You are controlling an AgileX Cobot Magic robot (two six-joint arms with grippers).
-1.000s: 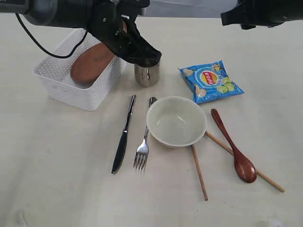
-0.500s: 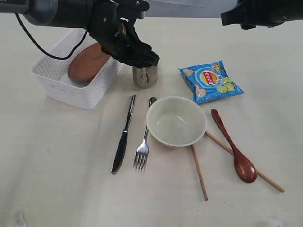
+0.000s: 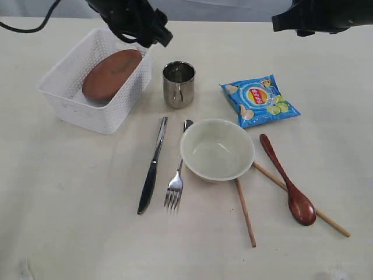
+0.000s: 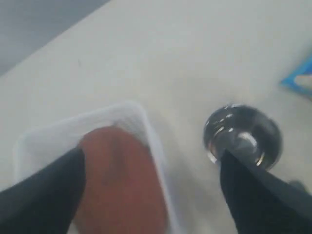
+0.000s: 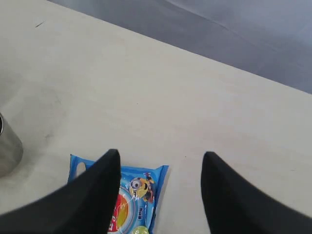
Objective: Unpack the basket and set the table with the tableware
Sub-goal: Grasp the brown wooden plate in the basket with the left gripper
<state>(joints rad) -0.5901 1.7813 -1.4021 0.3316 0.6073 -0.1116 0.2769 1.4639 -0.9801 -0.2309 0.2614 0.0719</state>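
Note:
The white basket (image 3: 63, 100) stands at the back left with the small brown plate (image 3: 111, 74) leaning inside it. My left gripper (image 3: 152, 34) hangs open above the basket's far corner, holding nothing; its wrist view shows the plate (image 4: 122, 180) and the steel cup (image 4: 242, 136) under its spread fingers (image 4: 258, 195). The cup (image 3: 179, 84) stands free beside the basket. Knife (image 3: 152, 166), fork (image 3: 176, 175), cream bowl (image 3: 217, 150), wooden spoon (image 3: 288, 181) and two chopsticks (image 3: 245, 211) lie on the table (image 3: 70, 210). My right gripper (image 5: 158, 190) is open above the chip bag (image 5: 131, 195).
The blue chip bag (image 3: 260, 100) lies right of the cup, behind the bowl. One chopstick (image 3: 303, 207) runs under the spoon toward the front right. The right arm (image 3: 309, 17) stays at the back right edge. Bare tabletop stretches along the front and left.
My left gripper has opened, let go of the steel cup and moved up and back toward the basket. The cup now stands alone. The right arm has not moved.

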